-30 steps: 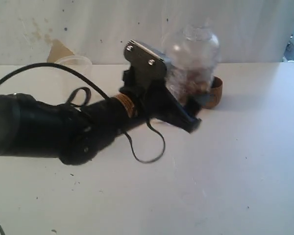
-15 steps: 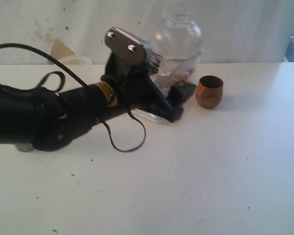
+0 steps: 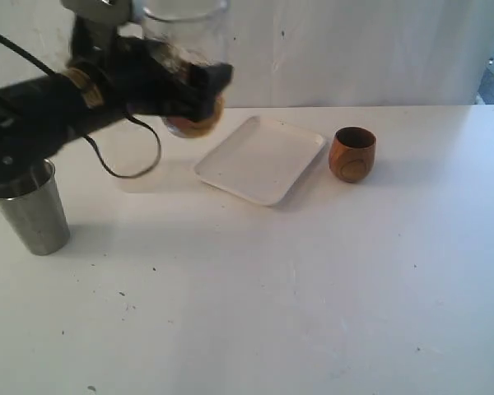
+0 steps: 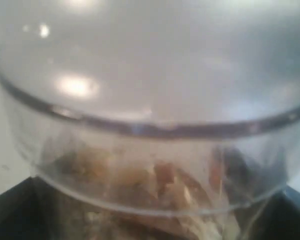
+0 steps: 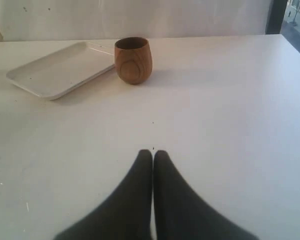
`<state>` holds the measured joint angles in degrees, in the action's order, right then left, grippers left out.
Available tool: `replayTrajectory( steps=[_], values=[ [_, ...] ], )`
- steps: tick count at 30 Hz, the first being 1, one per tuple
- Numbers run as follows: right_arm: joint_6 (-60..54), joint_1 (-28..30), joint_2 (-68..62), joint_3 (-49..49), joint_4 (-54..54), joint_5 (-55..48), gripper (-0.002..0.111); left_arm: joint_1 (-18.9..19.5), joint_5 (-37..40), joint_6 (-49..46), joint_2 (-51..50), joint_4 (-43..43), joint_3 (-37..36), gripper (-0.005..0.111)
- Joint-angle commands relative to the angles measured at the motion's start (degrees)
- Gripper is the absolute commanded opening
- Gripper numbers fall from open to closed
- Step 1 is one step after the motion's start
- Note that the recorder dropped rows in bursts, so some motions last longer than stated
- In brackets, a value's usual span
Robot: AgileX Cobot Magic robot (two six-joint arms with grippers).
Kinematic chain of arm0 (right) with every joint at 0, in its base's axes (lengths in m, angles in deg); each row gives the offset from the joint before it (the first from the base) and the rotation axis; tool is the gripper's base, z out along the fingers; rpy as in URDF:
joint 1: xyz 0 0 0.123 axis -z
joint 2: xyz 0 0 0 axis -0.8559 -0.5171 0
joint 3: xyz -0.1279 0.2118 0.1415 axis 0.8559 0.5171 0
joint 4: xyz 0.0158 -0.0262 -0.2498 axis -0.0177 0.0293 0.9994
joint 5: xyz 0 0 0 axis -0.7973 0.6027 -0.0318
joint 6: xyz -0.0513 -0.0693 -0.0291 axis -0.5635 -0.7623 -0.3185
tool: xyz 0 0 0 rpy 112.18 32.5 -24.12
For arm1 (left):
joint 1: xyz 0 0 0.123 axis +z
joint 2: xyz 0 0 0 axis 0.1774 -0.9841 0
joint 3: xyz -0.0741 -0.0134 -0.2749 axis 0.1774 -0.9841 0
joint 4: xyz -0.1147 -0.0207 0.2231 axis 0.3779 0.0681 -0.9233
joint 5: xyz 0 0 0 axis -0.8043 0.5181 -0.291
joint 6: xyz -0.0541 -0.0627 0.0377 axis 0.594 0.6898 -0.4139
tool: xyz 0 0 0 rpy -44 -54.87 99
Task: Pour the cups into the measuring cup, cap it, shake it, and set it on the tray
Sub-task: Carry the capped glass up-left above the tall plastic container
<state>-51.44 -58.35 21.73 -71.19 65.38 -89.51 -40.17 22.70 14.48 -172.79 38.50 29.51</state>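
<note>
- My left jaws grip the measuring cup (image 3: 185,25) aloft; wrist view shows brown bits (image 4: 160,180) inside.
- Right jaws: closed, empty.
- Steel tumbler (image 3: 31,210): exterior view only.

we've got a white table (image 3: 329,288), few dark specks (image 3: 121,294) near left, pale scuffed wall (image 3: 379,49) at far edge, window strip (image 5: 292,17) far right

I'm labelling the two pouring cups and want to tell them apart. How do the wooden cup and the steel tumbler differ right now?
The wooden cup is brown, rounded and grained, while the steel tumbler is grey, shiny and straight-tapered. The steel tumbler looks taller than the wooden cup. The wooden cup stands close beside the tray, while the steel tumbler stands well off on its other side. Both stand upright on the white table.
</note>
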Motion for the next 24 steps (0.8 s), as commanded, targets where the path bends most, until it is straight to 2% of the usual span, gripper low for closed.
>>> replayTrajectory(
  steps=[1,3,5,9,10,12,14,17,24],
  values=[
    [0.11,0.22,0.26,0.14,-0.09,0.70,0.000,9.06,-2.92,1.79,4.44,1.06,0.74,0.000],
    [0.11,0.22,0.26,0.14,-0.09,0.70,0.000,12.74,-2.38,2.22,5.23,1.06,0.74,0.000],
    [0.11,0.22,0.26,0.14,-0.09,0.70,0.000,19.65,-3.15,0.91,5.37,-0.13,0.74,0.000],
    [0.11,0.22,0.26,0.14,-0.09,0.70,0.000,26.23,-5.81,-2.28,4.16,-0.13,0.74,0.000],
    [0.11,0.22,0.26,0.14,-0.09,0.70,0.000,29.34,-8.42,-4.02,2.79,-0.13,0.74,0.000],
    [0.11,0.22,0.26,0.14,-0.09,0.70,0.000,31.76,-9.75,-5.57,0.73,-0.13,1.02,0.000],
    [0.11,0.22,0.26,0.14,-0.09,0.70,0.000,33.20,-9.46,-8.96,-1.82,-0.13,2.19,0.000],
    [0.11,0.22,0.26,0.14,-0.09,0.70,0.000,33.86,-4.81,-19.63,-10.23,-0.66,7.06,0.000],
    [0.11,0.22,0.26,0.14,-0.09,0.70,0.000,33.86,-2.39,-29.55,-25.06,-7.06,20.05,0.000]
  ],
)
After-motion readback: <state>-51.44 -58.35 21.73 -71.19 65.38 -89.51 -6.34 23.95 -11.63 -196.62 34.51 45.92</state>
